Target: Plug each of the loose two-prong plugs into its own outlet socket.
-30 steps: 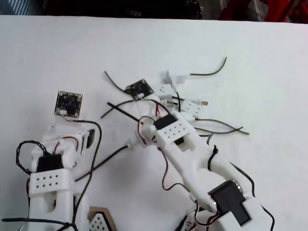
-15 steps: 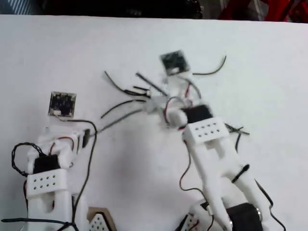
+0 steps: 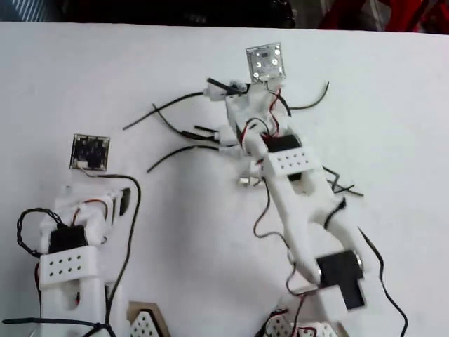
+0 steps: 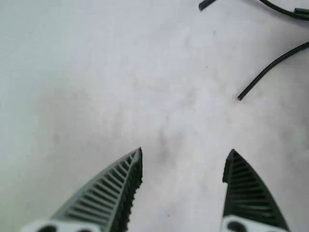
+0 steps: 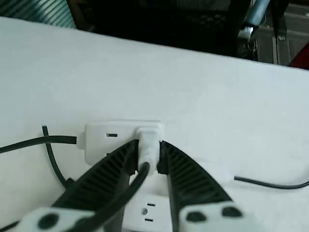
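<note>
My right gripper [image 5: 147,145] is shut on a white two-prong plug [image 5: 147,151] whose black cord runs back between the fingers. The plug's front end sits against a white outlet block [image 5: 111,137]. A second socket face [image 5: 147,212] lies nearer, under the fingers. From above, the right arm [image 3: 295,189] stretches to the far middle of the table, where the plug [image 3: 214,86] trails its black cord [image 3: 165,107] to the left. My left gripper [image 4: 183,153] hangs open over bare table, nothing between its fingers; the left arm [image 3: 66,260] stands at the near left.
Loose black cord ends [image 3: 175,151] lie in the middle of the table, with more at the right [image 3: 344,188] and far right [image 3: 312,102]. A small white piece [image 3: 247,181] lies beside the right arm. The table's far edge [image 3: 140,24] is close behind the outlets.
The right arm has swung from the table's middle out to the far side, dragging the plug and its cord along. The left arm has barely shifted.
</note>
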Controlling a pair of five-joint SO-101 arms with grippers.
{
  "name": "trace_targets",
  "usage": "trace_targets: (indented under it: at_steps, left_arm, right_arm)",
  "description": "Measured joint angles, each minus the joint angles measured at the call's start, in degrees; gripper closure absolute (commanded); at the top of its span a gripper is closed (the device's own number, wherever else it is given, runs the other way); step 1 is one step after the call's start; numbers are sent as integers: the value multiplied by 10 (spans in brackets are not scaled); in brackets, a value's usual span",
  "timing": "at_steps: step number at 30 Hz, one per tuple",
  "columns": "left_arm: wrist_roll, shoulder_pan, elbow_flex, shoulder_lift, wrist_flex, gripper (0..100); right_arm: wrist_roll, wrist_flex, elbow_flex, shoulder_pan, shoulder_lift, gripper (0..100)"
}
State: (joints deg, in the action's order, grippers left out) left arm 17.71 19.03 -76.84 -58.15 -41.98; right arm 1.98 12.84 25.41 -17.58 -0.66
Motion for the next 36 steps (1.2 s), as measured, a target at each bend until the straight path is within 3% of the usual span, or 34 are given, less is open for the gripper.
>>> trace_targets:
  at_steps: [5,21,27,36]
  left_arm:
    - [0,0,0,0,0,725]
    - [0,0,0,0,0,725]
    - [0,0,0,0,0,725]
    - [0,0,0,0,0,725]
  right_arm:
    - [0,26,-58,-11,-91,756]
    - [0,433,-90,-10,34,765]
    - [0,542,-90,-7,36,763]
    - [-182,593,-90,61,37,762]
